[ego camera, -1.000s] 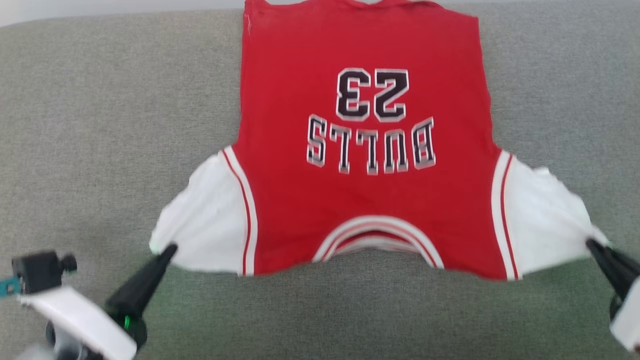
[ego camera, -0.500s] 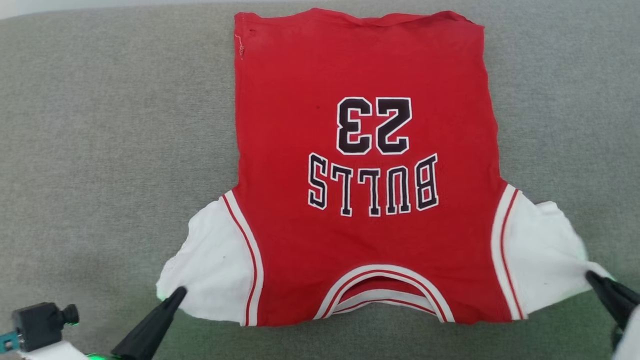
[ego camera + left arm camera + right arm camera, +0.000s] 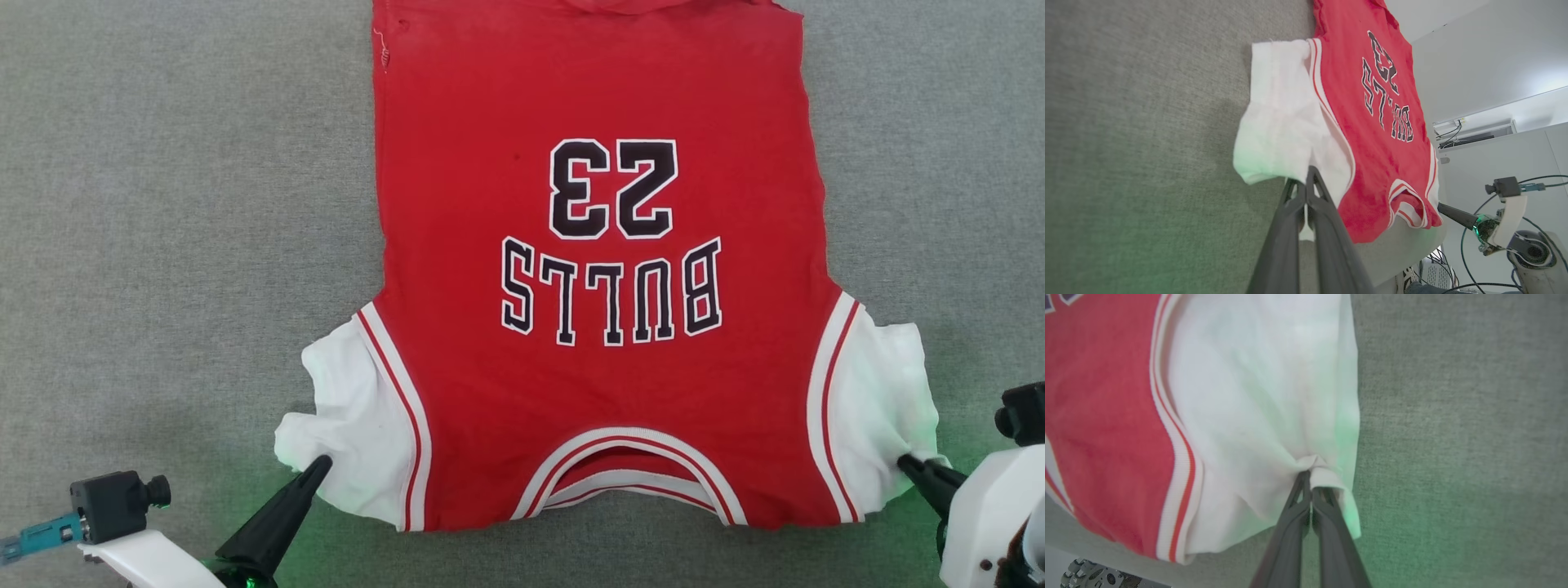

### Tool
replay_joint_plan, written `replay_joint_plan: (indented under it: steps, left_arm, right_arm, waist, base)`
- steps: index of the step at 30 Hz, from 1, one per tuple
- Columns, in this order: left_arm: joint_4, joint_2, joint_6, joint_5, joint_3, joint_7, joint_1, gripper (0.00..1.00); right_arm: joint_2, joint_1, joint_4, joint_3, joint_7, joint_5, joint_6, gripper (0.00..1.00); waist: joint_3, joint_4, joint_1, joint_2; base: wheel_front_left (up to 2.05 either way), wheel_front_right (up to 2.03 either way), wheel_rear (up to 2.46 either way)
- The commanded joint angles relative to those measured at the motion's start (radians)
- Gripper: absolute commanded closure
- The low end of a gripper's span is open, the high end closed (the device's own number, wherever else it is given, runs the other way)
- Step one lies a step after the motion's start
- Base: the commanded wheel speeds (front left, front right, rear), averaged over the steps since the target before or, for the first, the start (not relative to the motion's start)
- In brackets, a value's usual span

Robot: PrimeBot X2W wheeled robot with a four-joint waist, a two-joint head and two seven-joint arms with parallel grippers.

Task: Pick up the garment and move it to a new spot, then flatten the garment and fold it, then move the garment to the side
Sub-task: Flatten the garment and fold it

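At 7 o'clock in the head view the left gripper comes in low from the near edge, its long dark fingers lying close to the counter and pointing toward 1 o'clock. A small black camera sits on its wrist, further out toward 8 o'clock. The jaws are pressed together and pinch the near edge of the left white sleeve. In the left wrist view the left gripper has the cloth crumpled at its tips.

At 4 o'clock the right gripper mirrors this pose, with fingers pointing toward 10 o'clock and a pale wrist shell behind them. Its jaws are also pressed together. In the right wrist view the right gripper holds the right white sleeve gathered into a small bunch at the tips. A green glow falls on the cloth beside each gripper.

Between the two grippers the red jersey lies spread flat on the grey fabric counter, front side up. Its striped collar is nearest, at 6 o'clock. Beyond it comes the lettering "BULLS", then the number 23, both upside down from here. The hem runs toward 12 o'clock and leaves the top of the head view.
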Motion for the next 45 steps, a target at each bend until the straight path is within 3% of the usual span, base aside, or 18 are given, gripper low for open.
replay_joint_plan:
  steps: [1, 2, 3, 10, 15, 18, 29, 40, 41, 42, 43, 45]
  left_arm:
    - [0.005, -0.005, -0.003, 0.015, -0.002, 0.0, -0.017, 1.0]
    - [0.006, -0.006, -0.004, 0.014, -0.004, -0.001, -0.018, 1.0]
    - [0.006, -0.005, -0.004, 0.013, -0.005, -0.001, -0.019, 1.0]
    - [-0.033, 0.006, -0.004, 0.034, -0.008, -0.012, -0.022, 1.0]
    - [-0.068, -0.001, -0.005, 0.06, -0.017, -0.003, -0.049, 1.0]
    - [-0.088, -0.016, -0.005, 0.081, -0.025, -0.002, -0.073, 1.0]
    - [-0.128, -0.062, -0.005, 0.139, -0.078, 0.031, -0.194, 1.0]
    - [-0.13, -0.078, -0.005, 0.142, -0.125, 0.009, -0.258, 1.0]
    - [-0.13, -0.078, -0.005, 0.142, -0.129, 0.005, -0.262, 1.0]
    - [-0.127, -0.077, -0.005, 0.142, -0.132, 0.005, -0.266, 1.0]
    - [-0.124, -0.076, -0.005, 0.141, -0.135, 0.002, -0.269, 1.0]
    - [-0.116, -0.075, -0.005, 0.138, -0.14, -0.004, -0.272, 1.0]
  right_arm:
    - [-0.005, -0.011, 0.015, 0.011, -0.019, -0.007, -0.001, 0.89]
    - [-0.011, -0.017, 0.015, 0.011, -0.033, -0.012, -0.001, 0.51]
    - [-0.017, -0.021, 0.011, 0.005, -0.044, -0.016, -0.001, 0.0]
    - [-0.044, -0.09, -0.137, -0.14, -0.018, -0.035, -0.001, 0.0]
    - [-0.094, -0.296, -0.153, -0.139, 0.038, -0.057, -0.001, 0.0]
    - [-0.134, -0.467, -0.063, -0.067, 0.039, -0.072, -0.001, 0.0]
    - [-0.182, -1.011, 0.446, 0.121, 0.087, -0.209, -0.001, 0.0]
    - [-0.148, -1.224, 0.78, 0.144, 0.176, -0.266, 0.0, 0.0]
    - [-0.145, -1.229, 0.793, 0.15, 0.179, -0.267, 0.0, 0.5]
    - [-0.143, -1.235, 0.806, 0.152, 0.174, -0.266, 0.0, 0.66]
    - [-0.142, -1.241, 0.816, 0.149, 0.162, -0.268, 0.0, 0.97]
    - [-0.136, -1.25, 0.834, 0.148, 0.142, -0.272, -0.001, 1.0]
  waist:
    - [0.001, 0.0, 0.0, 0.0]
    - [0.001, 0.0, 0.0, 0.0]
    - [0.0, 0.001, 0.0, 0.0]
    - [0.003, 0.032, 0.0, 0.0]
    - [0.037, 0.072, 0.0, 0.0]
    - [0.069, 0.097, 0.0, 0.0]
    - [0.218, 0.224, 0.0, 0.0]
    - [0.281, 0.282, 0.0, 0.0]
    - [0.282, 0.282, 0.0, 0.0]
    - [0.281, 0.282, 0.0, 0.0]
    - [0.28, 0.28, 0.0, 0.0]
    - [0.268, 0.272, 0.0, 0.0]
  base:
    - [0.0, 0.0, 0.0]
    - [0.0, 0.0, 0.0]
    - [0.0, 0.0, 0.0]
    - [0.0, 0.0, 0.0]
    - [0.0, 0.0, 0.0]
    - [0.0, 0.0, 0.0]
    - [0.0, 0.0, 0.0]
    - [0.0, 0.0, 0.0]
    - [0.0, 0.0, 0.0]
    - [0.0, 0.0, 0.0]
    - [0.0, 0.0, 0.0]
    - [0.0, 0.0, 0.0]
